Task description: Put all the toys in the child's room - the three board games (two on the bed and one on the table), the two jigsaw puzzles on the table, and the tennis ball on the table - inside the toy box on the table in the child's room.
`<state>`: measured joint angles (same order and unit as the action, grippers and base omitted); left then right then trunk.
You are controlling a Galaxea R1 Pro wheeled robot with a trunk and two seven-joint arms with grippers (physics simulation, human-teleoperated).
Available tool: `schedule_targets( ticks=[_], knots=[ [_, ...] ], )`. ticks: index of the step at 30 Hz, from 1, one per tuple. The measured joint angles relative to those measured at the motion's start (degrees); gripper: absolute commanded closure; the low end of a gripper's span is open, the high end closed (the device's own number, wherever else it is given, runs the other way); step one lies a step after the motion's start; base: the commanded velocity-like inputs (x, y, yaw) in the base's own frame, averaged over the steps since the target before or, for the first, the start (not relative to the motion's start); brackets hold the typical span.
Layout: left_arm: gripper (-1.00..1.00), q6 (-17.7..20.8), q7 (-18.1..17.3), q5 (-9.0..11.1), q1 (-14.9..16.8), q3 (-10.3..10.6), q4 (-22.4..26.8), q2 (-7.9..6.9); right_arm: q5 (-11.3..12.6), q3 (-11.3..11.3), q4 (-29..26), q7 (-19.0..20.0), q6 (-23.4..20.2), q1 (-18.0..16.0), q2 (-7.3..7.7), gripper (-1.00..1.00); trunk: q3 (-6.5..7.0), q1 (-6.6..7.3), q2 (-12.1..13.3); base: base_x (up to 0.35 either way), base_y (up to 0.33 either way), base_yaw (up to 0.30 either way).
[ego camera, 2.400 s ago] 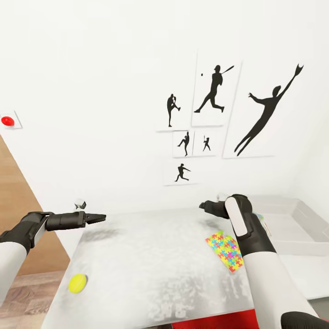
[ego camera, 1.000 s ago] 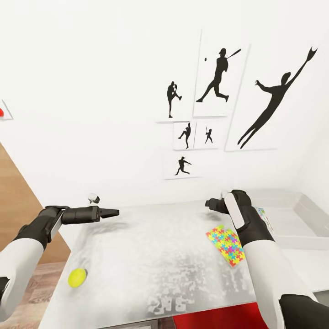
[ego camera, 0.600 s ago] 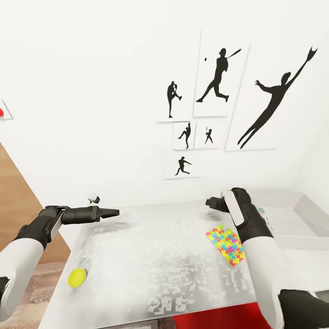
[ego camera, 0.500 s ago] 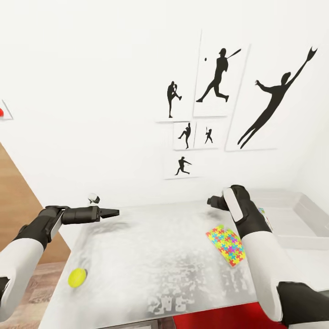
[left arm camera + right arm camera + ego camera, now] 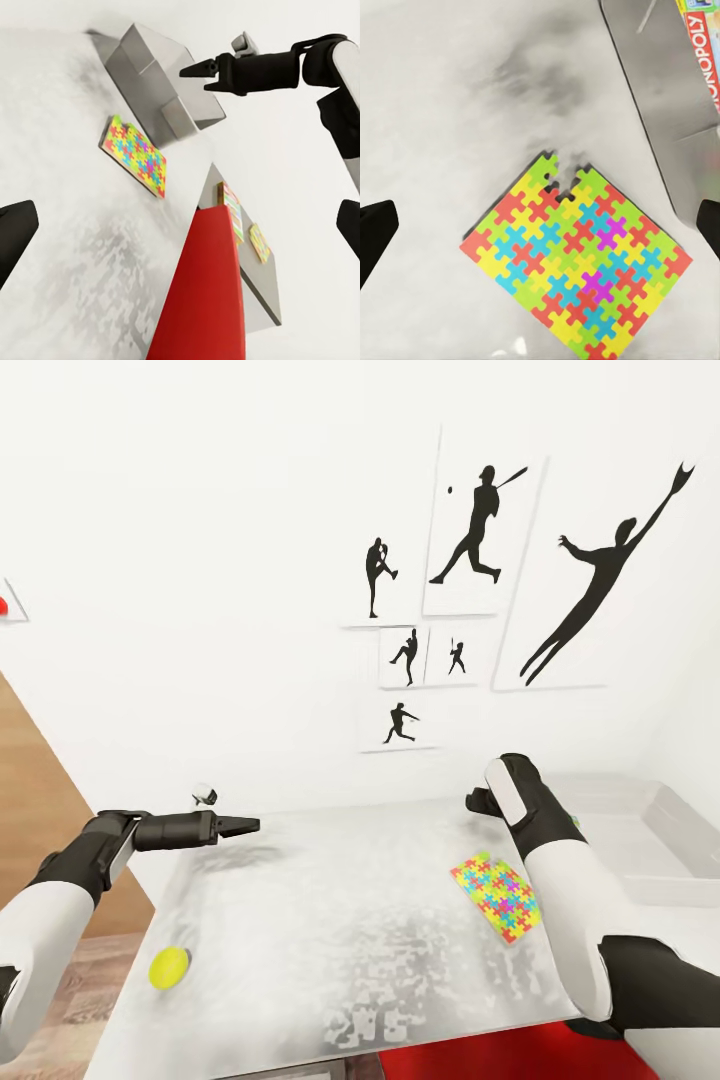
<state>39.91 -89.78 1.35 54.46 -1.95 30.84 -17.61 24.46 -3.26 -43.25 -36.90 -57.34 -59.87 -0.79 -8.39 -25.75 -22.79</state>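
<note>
Pale mottled grey is the table top point(image 5: 330, 940) in front of us, and on it our two arms reach toward the white wall with its black sports posters point(image 5: 478, 600).

Our left gripper point(image 5: 248, 824) hangs over the far left corner of the table, pointing right. In the head view its fingers look drawn close together, yet the left wrist view has the two dark fingertips point(image 5: 15, 232) at opposite edges of the picture, so we take the jaws as spread, with nothing between them.

Our right gripper point(image 5: 189, 70) is held above the table near its far right part, close to the toy box point(image 5: 670, 830). In the left wrist view its two fingers stand visibly apart, and in the right wrist view the dark fingertips point(image 5: 376, 225) sit far apart at either side, so it too reads as spread and empty.

We see the jigsaw puzzle point(image 5: 577, 262), bright with interlocking pieces, lying flat on the table below the right gripper and just left of the toy box. A Monopoly box point(image 5: 701, 52) lies inside the toy box. The tennis ball point(image 5: 169, 967) rests near the table's near left edge, well apart from both grippers. A red chair point(image 5: 202, 300) sits at the near edge, and two more flat boxes point(image 5: 244, 225) lie on the dark top beyond it.
</note>
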Motion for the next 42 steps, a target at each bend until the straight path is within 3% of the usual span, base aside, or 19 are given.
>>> schedule_targets(
  ticks=[11, 27, 36, 42],
  knots=[
    [-1.00, 0.00, 0.00, -0.01, 0.00, -0.02, 0.00, -0.04, -0.54, 0.13, 0.06, 0.08, 0.19, 0.46, 0.11, -1.00, -0.13, 0.00, 0.00, 0.000, 0.000, 0.000],
    [-1.00, 0.00, 0.00, -0.03, 0.01, 0.00, 0.00, -0.04, -0.47, 0.06, 0.15, 0.13, 0.33, 0.94, 0.25, -1.00, -1.52, 0.00, 0.00, 0.000, 0.000, 0.000],
    [-1.00, 0.00, 0.00, -0.02, 0.02, -0.01, 0.00, -0.04, -0.23, -0.02, 0.15, 0.29, 0.74, 1.01, 2.07, -1.00, -2.35, 0.00, 0.00, 0.000, 0.000, 0.000],
    [-1.00, 0.00, 0.00, -0.02, 0.00, -0.01, 0.00, -0.04, -0.10, 0.08, 0.15, 0.54, 0.84, 0.96, 2.26, -1.00, -2.90, 0.00, 0.00, 0.000, 0.000, 0.000]
  ],
)
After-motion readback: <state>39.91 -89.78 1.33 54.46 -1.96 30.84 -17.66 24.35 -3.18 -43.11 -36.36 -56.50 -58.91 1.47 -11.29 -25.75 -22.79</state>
